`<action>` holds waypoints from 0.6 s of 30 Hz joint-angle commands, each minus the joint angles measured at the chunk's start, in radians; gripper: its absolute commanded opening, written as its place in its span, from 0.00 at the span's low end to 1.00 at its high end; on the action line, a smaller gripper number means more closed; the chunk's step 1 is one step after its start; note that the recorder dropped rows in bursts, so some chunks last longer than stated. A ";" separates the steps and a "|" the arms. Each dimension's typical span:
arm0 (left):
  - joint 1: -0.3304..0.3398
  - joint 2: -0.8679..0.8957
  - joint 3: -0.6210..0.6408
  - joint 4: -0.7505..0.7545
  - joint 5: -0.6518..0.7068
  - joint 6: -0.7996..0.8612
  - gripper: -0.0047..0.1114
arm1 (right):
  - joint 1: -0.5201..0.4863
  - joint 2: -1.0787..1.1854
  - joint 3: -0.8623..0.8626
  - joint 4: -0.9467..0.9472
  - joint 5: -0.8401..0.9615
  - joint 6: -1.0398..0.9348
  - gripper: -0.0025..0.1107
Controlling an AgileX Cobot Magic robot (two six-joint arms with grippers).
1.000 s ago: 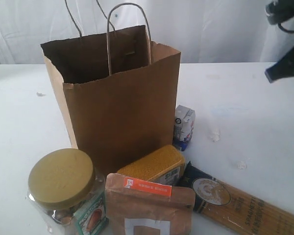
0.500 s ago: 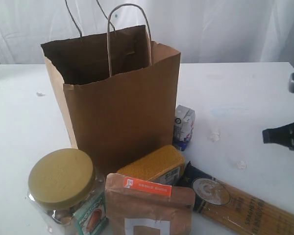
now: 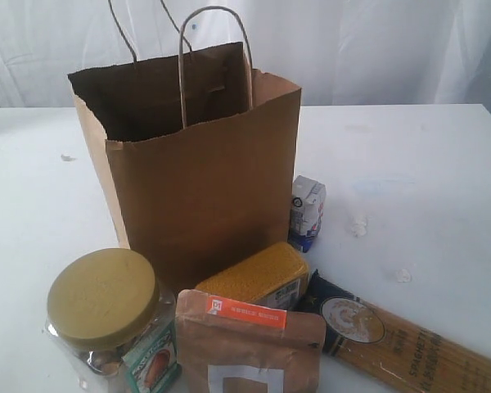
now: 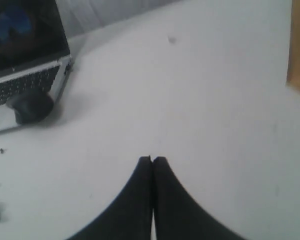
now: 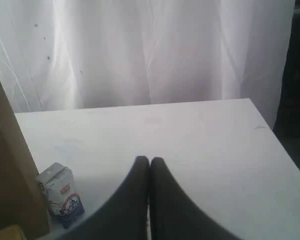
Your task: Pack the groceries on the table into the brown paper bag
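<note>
Shows white counter bearing upright, open brown paper bag, with long spaghetti pack, clear jar, brown pouch and yellow-grain pack just in front, small white-blue carton beside the bag, left gripper and right gripper clenched on nothing.

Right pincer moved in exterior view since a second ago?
Yes. Right pincer dropped to small white-blue carton height at the right edge, then left that view.
</note>
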 commanded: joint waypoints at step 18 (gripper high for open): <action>-0.005 -0.002 -0.137 0.171 -0.794 -0.659 0.04 | -0.004 -0.132 0.424 -0.263 -0.378 -0.001 0.02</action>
